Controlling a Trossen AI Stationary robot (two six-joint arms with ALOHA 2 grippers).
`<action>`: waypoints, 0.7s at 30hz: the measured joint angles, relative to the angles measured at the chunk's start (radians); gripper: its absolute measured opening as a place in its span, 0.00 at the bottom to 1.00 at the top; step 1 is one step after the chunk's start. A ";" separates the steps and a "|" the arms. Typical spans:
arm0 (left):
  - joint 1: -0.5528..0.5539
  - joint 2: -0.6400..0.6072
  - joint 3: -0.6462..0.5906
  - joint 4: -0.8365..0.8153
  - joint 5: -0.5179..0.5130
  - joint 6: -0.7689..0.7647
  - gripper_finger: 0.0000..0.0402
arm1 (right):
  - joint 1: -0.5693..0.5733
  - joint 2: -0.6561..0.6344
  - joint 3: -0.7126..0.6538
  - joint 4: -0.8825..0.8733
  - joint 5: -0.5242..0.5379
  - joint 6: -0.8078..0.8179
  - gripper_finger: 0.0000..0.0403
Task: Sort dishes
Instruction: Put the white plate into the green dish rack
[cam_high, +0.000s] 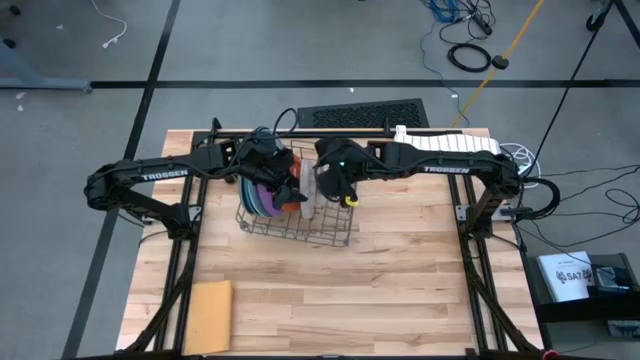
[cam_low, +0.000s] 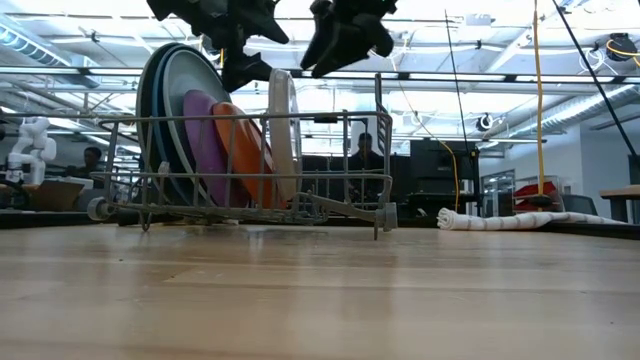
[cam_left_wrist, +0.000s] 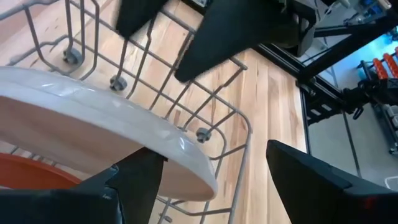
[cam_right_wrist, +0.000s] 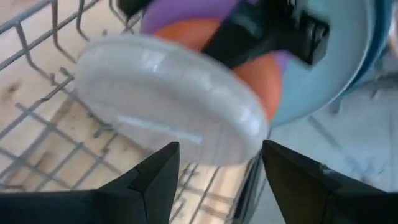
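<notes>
Several plates stand on edge in the wire rack (cam_high: 300, 228). In the low view they run from the large blue and pale teal plates (cam_low: 165, 110) through purple (cam_low: 200, 140) and orange (cam_low: 245, 150) to the light grey plate (cam_low: 283, 130). My left gripper (cam_low: 240, 45) is open just above the plates' upper rims. One finger (cam_left_wrist: 134, 180) is on the orange side of the light grey plate (cam_left_wrist: 93, 130), the other beyond its rim. My right gripper (cam_low: 345, 35) is open above the rack, facing the light grey plate (cam_right_wrist: 168, 99).
The rack sits at the table's far middle. A tan square sheet (cam_high: 210, 315) lies at the near left corner, and a white rolled cloth (cam_high: 450, 140) lies along the far right edge. Bare wood (cam_high: 400, 290) stretches in front of the rack. People stand in the room behind.
</notes>
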 joint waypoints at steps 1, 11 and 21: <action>0.000 0.000 0.000 0.001 0.000 0.007 0.71 | 0.000 0.000 0.000 0.005 -0.026 -0.028 0.56; 0.000 0.000 0.000 0.000 0.004 0.081 0.71 | 0.000 0.060 -0.001 0.118 -0.087 -0.219 0.56; 0.000 0.001 -0.001 0.001 0.005 0.130 0.71 | 0.002 0.078 0.000 0.111 -0.085 -0.305 0.56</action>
